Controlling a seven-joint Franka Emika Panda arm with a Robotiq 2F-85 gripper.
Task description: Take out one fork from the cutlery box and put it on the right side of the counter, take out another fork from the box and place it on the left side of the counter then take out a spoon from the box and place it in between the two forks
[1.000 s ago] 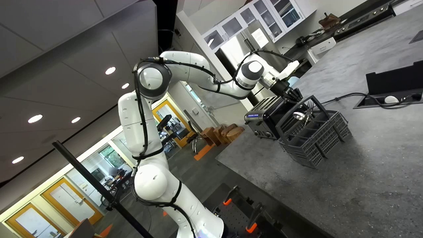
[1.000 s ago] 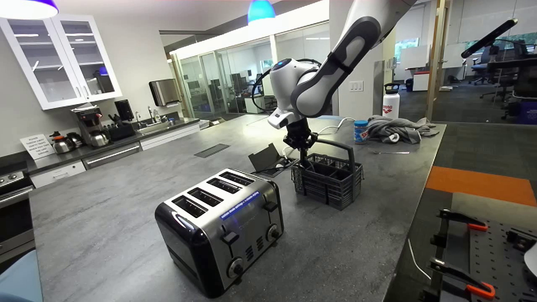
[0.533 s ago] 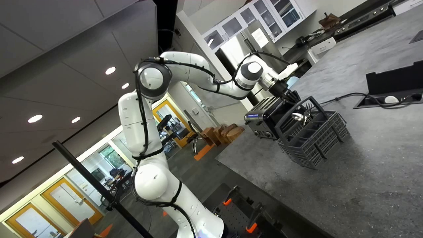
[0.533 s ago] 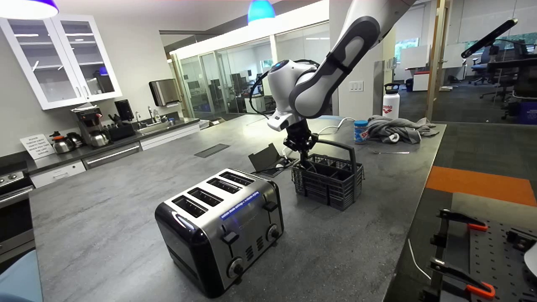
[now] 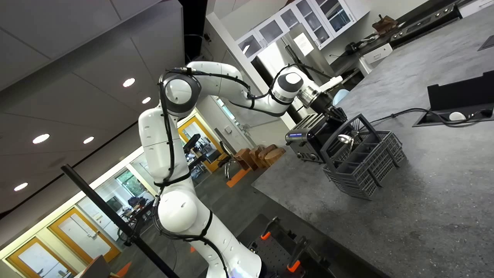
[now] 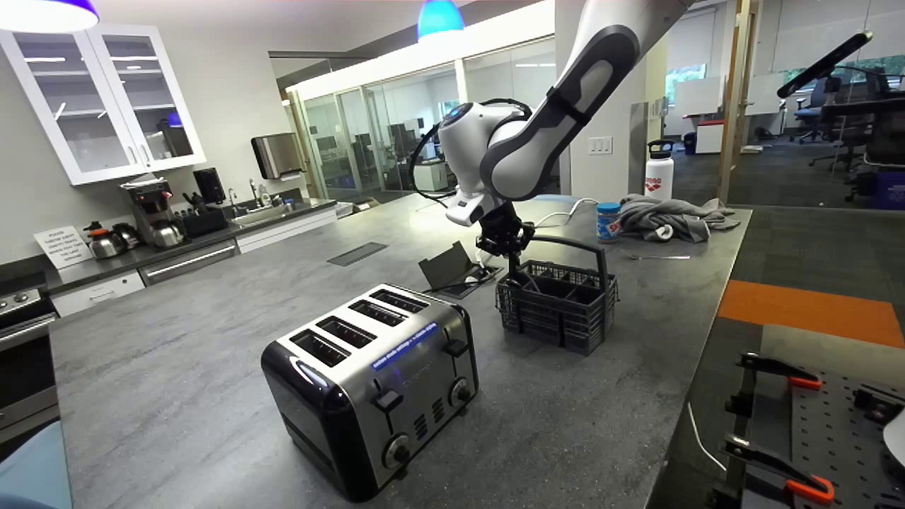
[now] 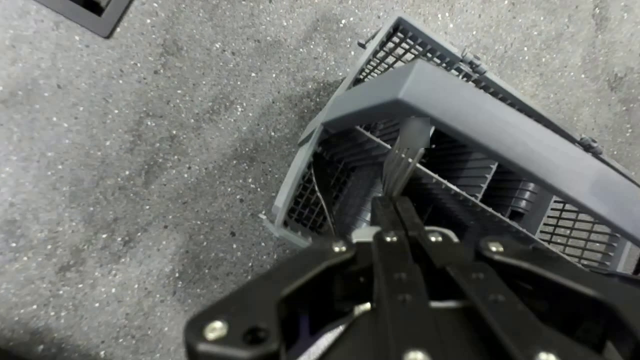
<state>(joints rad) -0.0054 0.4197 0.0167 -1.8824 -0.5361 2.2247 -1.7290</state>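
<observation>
Currently, a white, jointed robot arm (image 5: 175, 212) with a black two-fingered claw (image 7: 394, 202) stretches over a broad, grey, speckled, stone-like worktop (image 6: 184, 339). In the wrist view the claw is clenched, its fingertips together right at the neck of a slim silver metal fork (image 7: 396, 172); whether they pinch the fork itself cannot be told. The fork points tines up, the tine ends blurred, in a dark grey, open-topped, slatted cutlery basket (image 6: 535, 311) with a loop handle (image 7: 480, 112); the fork's lower part is hidden, so its compartment is unclear. Just to the fork's left, in an exterior view, leans a shiny silver metal spoon (image 5: 344, 138), oval bowl upward, its stem slanting down into the basket. The basket stands upright on the worktop, and in an exterior view the claw angles down at its far left end. To the near left of the basket, apart from it, stands a boxy black-and-steel four-slot toaster (image 6: 424, 382). To the basket's far right lies a slim silver utensil (image 6: 664, 257), its head too small to make out, near a rumpled grey cloth (image 6: 679, 219). Left of the cloth is a small jar with a blue lid (image 6: 608, 227); beyond it rises a white bottle with a black cap (image 6: 659, 177).
</observation>
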